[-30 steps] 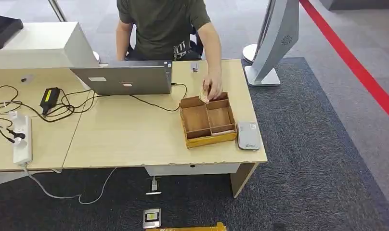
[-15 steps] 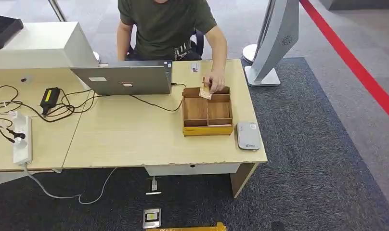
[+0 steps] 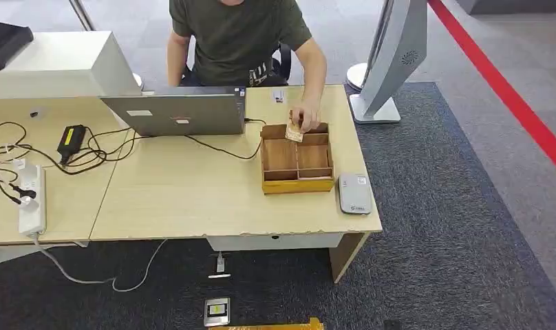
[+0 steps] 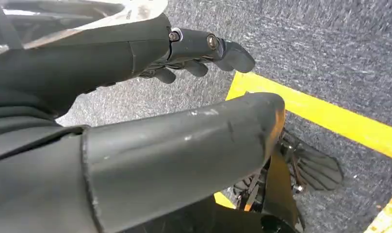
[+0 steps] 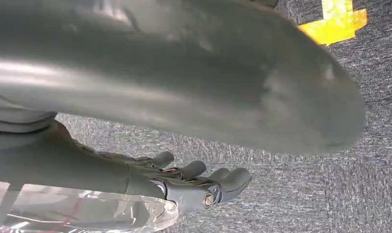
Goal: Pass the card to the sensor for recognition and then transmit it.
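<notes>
The job has not started yet.

Both arms hang over the floor: left robot hand (image 4: 194,53) and right robot hand (image 5: 194,182) loosely spread, holding nothing. Farther off on the tabletop (image 3: 186,192), a person's hand (image 3: 305,117) holds the card (image 3: 294,133) over the box (image 3: 296,165), near the sensor (image 3: 354,194).

Setting: an office-type test area. The pale wood surface (image 3: 193,199) carries a grey laptop (image 3: 175,113), a black power adapter (image 3: 70,141) with tangled cables, a white power strip (image 3: 32,199) and a wooden divided tray (image 3: 296,159) beside a small grey reader (image 3: 354,194), with a person (image 3: 237,41) seated at the far side. Floor is dark grey carpet (image 3: 440,227) marked with a red line (image 3: 509,89) and yellow tape (image 3: 268,325); a white kiosk stand (image 3: 392,62) is just off the surface's corner.
</notes>
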Controlling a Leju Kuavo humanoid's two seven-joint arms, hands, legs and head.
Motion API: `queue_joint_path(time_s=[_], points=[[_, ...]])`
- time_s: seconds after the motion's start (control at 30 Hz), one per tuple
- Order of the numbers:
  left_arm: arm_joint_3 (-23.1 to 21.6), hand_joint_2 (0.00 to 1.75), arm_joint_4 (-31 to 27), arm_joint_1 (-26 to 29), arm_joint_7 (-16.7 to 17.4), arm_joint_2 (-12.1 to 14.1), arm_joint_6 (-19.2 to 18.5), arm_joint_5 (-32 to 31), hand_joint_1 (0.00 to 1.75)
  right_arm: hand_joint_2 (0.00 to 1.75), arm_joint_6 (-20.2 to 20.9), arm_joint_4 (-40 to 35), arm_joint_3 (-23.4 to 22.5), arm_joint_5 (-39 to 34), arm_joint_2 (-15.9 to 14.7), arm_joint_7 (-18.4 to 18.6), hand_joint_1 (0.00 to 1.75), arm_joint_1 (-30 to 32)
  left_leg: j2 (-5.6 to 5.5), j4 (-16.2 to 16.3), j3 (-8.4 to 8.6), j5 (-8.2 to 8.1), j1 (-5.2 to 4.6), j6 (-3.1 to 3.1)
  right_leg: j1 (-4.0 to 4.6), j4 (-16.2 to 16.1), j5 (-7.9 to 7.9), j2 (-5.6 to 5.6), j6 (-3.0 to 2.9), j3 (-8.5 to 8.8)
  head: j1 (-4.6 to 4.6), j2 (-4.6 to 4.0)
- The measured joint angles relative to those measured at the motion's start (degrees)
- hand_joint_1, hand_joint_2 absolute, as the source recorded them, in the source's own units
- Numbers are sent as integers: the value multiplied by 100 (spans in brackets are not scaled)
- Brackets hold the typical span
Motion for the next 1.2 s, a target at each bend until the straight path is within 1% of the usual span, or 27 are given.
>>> queue_joint_path(time_s=[0.1,0.2,0.3,0.47,0.57,0.7,0.77,0.83,1.0,1.2], points=[[0,0,0,0,-90,0,17,28,0,0,2,0,0,77,-7,26,0,0,0,0,0,0,0,0,0,0,0,0,0,0,0,0],[2,0,0,-1,-85,-2,55,63,0,0,11,0,0,100,-30,37,0,-5,0,0,0,0,0,0,0,0,0,0,0,0,0,0],[2,0,0,1,-48,-18,112,85,0,0,50,0,0,68,-37,-11,0,-11,0,0,0,0,0,0,0,0,0,0,0,0,0,0],[2,0,0,-2,144,-50,279,94,0,0,211,0,0,70,-48,-112,0,-21,0,0,0,0,0,0,0,0,0,0,0,-1,0,0],[2,0,0,-2,160,-63,348,98,0,0,236,2,0,103,-79,0,0,-32,0,0,0,0,0,0,0,0,0,0,0,0,0,0],[2,0,0,-2,352,-76,389,85,0,0,223,24,0,116,-118,221,0,-49,0,0,-1,0,0,0,0,0,0,0,0,-1,0,0],[2,0,0,-2,358,-79,391,83,0,0,234,33,0,153,-131,256,0,-55,0,0,-1,0,0,0,0,-1,0,0,0,0,0,0],[2,0,0,-3,358,-79,391,77,0,0,249,33,0,166,-138,249,0,-62,0,0,0,0,0,0,0,-1,0,0,0,0,0,0],[2,0,0,-3,341,-85,382,66,0,0,337,70,0,188,-140,85,0,-81,0,0,1,0,0,0,0,0,1,0,-1,0,0,0],[4,0,0,-3,317,-116,335,159,0,0,395,85,0,269,-153,50,0,-86,0,0,1,0,0,0,0,0,1,0,-1,0,0,0]])
